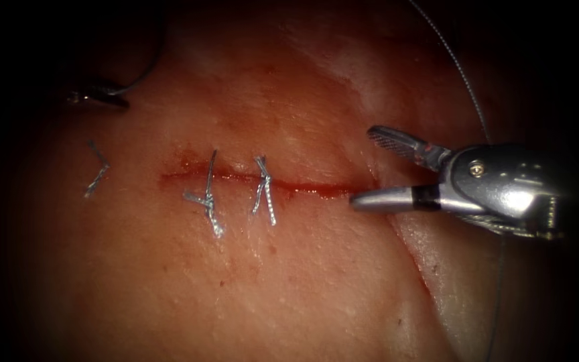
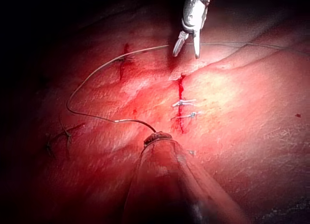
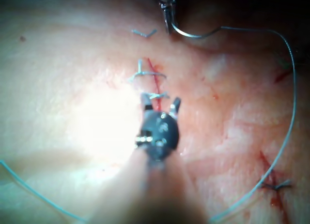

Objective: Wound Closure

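Two jaws of the right tool (image 1: pixel 363 167) stood wide apart nearest the endoscope, holding nothing, one fingertip lying at the right end of the cut (image 1: pixel 316 191) and the other raised above it. The tissue (image 1: pixel 303 281) around them was bare of any stitch.

Further along, two stitches crossed the cut, one (image 1: pixel 263 191) near its middle and one (image 1: pixel 209 198) nearer its left end, each with short tails. Between the nearer stitch and the right tool the cut lay unclosed, with red fluid (image 1: pixel 306 194) along it. Left of the cut's left end, a cut end (image 1: pixel 95 167) lay loose on the tissue.

Farthest off, beyond the cut's left end, the left tool (image 3: pixel 167 21) had its jaws closed on the needle (image 3: pixel 191 35). It seemed to grip near the end away from the thread (image 1: pixel 464 74), though the exact spot was hard to read. The needle hung clear of the tissue, and the thread ran from it in a long slack loop round behind the right tool.

Judged from this, the work stood between stitches: two were done and the right part of the cut had none. A further stitch would call for bringing the needle from well left of the cut to its open stretch. Its point would have to be set square to the edge, with the slack thread kept off the finished stitches.
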`<action>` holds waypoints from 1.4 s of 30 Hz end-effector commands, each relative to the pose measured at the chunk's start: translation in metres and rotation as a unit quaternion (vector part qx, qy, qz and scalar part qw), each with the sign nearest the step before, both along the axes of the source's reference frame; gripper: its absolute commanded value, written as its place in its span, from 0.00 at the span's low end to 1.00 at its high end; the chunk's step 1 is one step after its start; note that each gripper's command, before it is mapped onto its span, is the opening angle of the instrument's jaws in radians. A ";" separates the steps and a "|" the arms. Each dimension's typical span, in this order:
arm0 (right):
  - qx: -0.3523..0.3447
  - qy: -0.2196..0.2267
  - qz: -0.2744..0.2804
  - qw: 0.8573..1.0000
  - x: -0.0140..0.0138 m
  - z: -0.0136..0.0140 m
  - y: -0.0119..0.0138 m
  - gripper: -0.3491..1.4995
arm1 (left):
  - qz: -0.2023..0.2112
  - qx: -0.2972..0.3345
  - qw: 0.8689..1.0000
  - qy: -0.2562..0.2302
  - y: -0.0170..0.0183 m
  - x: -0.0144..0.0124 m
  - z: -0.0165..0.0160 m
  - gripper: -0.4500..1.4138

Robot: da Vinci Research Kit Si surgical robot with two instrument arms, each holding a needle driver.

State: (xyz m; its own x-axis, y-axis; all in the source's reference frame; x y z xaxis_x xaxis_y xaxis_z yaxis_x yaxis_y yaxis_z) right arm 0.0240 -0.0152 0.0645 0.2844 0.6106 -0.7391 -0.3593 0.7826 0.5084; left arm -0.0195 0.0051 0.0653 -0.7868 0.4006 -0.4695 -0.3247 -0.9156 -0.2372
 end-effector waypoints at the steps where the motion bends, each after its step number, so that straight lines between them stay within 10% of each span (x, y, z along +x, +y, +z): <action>1: 0.008 0.002 0.001 1.000 0.0005 0.0004 -0.0003 0.75 | 0.001 -0.002 1.000 -0.002 0.0000 -0.0005 0.0006 0.00; 16: 0.151 0.016 0.086 0.985 -0.0037 -0.0004 0.0009 0.66 | 0.037 -0.105 0.992 -0.061 -0.0033 -0.0093 -0.0025 0.00; 42: 0.245 0.064 0.101 0.962 0.0020 0.0008 0.0014 0.57 | 0.085 -0.158 0.980 -0.090 -0.0104 -0.0143 -0.0011 0.00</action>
State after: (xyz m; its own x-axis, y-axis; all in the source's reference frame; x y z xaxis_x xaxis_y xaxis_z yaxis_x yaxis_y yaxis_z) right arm 0.0251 -0.0137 0.0648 0.0500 0.9284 -0.3683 -0.3912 0.3575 0.8480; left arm -0.0334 -0.0053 0.0635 -0.7229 0.0839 -0.6859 -0.1400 -0.9898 0.0265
